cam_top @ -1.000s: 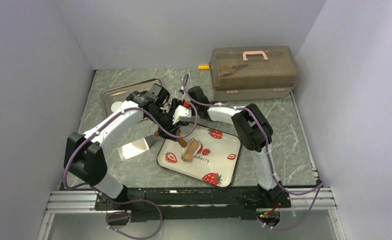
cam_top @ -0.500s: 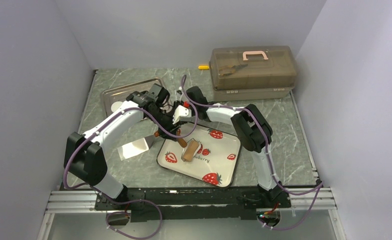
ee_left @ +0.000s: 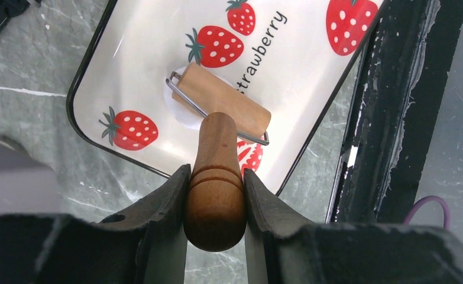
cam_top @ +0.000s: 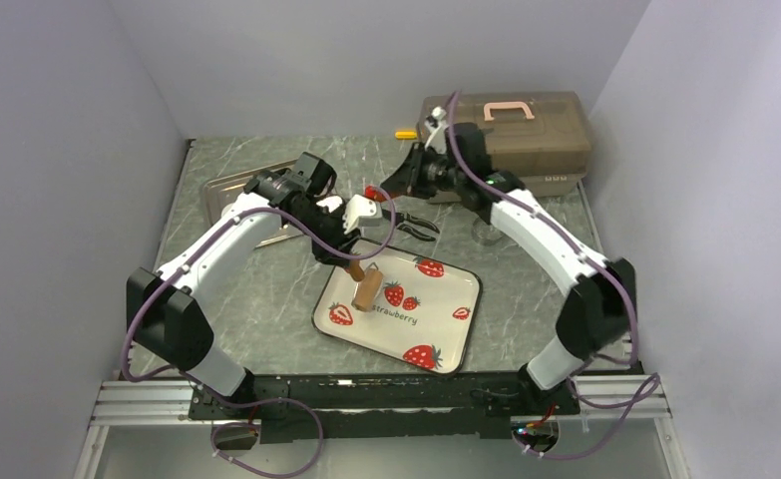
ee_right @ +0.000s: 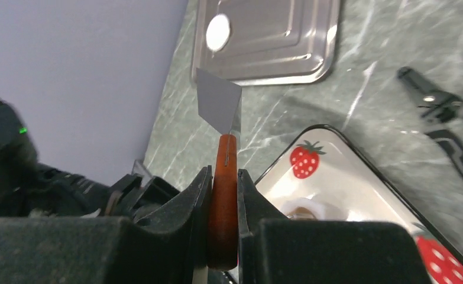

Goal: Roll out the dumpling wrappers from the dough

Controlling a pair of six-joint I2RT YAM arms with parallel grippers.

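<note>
Marble tabletop [cam_top: 266,311]: roller [ee_left: 220,106] lies diagonally across the dough [ee_left: 180,114] on strawberry plate [ee_left: 152,56].

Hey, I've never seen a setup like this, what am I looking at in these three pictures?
Two robot arms are bolted to a table. One picture looks down from above; the other two come from cameras on each wrist. The left gripper clamps the handle of a wooden roller, resting on a white dough patch in the strawberry tray. The right gripper clamps a red-handled scraper. A metal tray holds one round white wrapper; black pliers and a brown toolbox lie nearby.
</note>
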